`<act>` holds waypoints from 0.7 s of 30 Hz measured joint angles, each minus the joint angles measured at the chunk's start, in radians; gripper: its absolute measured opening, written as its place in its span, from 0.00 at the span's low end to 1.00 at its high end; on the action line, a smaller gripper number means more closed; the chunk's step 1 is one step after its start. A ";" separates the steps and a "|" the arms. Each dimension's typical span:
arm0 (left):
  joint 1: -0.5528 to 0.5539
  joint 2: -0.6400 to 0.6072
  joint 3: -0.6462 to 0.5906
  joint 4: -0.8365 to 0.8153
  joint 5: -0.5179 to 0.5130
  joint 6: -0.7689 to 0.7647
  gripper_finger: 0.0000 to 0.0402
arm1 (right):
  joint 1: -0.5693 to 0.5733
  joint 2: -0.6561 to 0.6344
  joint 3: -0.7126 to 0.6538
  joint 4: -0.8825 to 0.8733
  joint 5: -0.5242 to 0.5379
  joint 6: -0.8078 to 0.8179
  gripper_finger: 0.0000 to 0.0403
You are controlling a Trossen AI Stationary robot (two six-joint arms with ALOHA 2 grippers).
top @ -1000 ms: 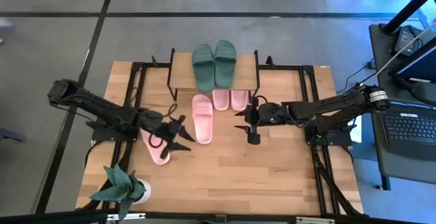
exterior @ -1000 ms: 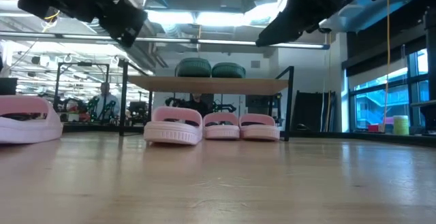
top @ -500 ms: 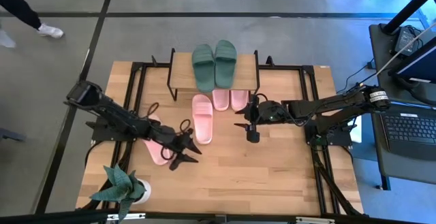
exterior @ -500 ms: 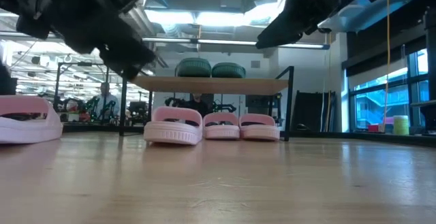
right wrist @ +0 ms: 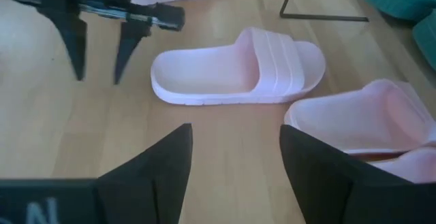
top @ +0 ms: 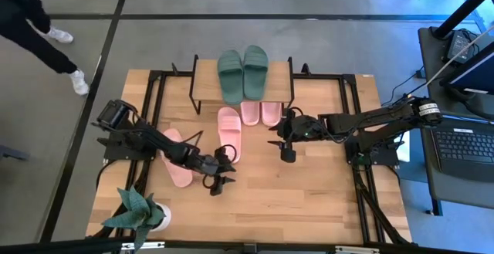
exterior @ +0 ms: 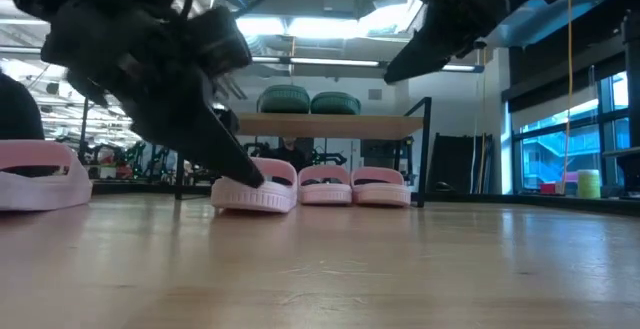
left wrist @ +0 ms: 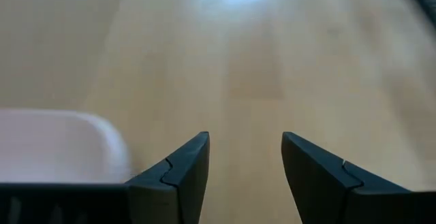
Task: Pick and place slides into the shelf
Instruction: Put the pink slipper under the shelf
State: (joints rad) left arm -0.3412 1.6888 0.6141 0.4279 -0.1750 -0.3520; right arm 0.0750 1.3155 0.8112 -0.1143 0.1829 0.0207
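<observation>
High view, nearest edge first: a spiky green potted plant (top: 139,210) stands at the front left corner of the wooden table (top: 309,200), and the wide run of pale planks from there to the front right corner lies bare, smooth and lightly grained. Just behind that strip the left gripper (top: 222,178) hangs low over bare wood, its two dark tapered fingers apart with nothing between them, close to the heel of the lone pink slide (top: 230,134) that lies lengthways in front of the shelf (top: 203,78). To its left another pink slide (top: 175,163) lies angled beside the left arm, near the black frame rail that borders the tabletop. All the slides are moulded in one piece, matte and rounded, with a broad ribbed strap. The right gripper (top: 284,146) hovers right of the lone pink slide, fingers spread and empty, with clear planks between it and the right-hand rail. Farther back, two more pink slides (top: 259,113) sit side by side under the shelf, tucked between its thin black legs. On the shelf's light plank top the dark green pair (top: 242,72) lies side by side, leaving free plank on either side. Beyond the table, a person's legs (top: 46,38) cross the grey floor at the far left
</observation>
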 joint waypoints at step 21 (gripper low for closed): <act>0.070 0.002 0.074 -0.302 -0.148 0.017 0.43 | 0.000 0.000 0.000 -0.020 0.000 0.005 0.55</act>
State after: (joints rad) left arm -0.2707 1.6913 0.6884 0.1263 -0.3230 -0.3351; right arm 0.0750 1.3155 0.8112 -0.1347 0.1833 0.0254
